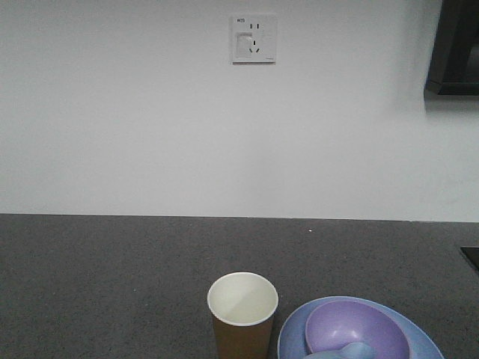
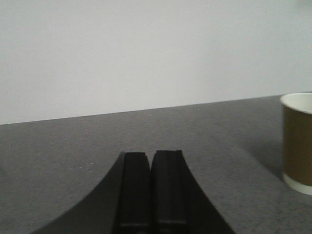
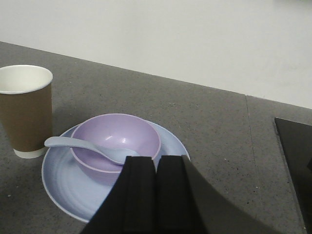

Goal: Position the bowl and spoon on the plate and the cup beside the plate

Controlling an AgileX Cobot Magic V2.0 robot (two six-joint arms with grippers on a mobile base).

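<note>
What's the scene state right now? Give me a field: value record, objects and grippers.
surface: dark speckled counter, white wall behind
plate: on counter, holds bowl
bowl: upright on plate
spoon: scoop in bowl, handle over the rim toward cup
cup: upright, empty, beside plate on the left in the front view
left gripper: shut, empty, clear of cup
right gripper: shut, empty, held well above the counter, back from the plate
layout: matches the task arrangement
</note>
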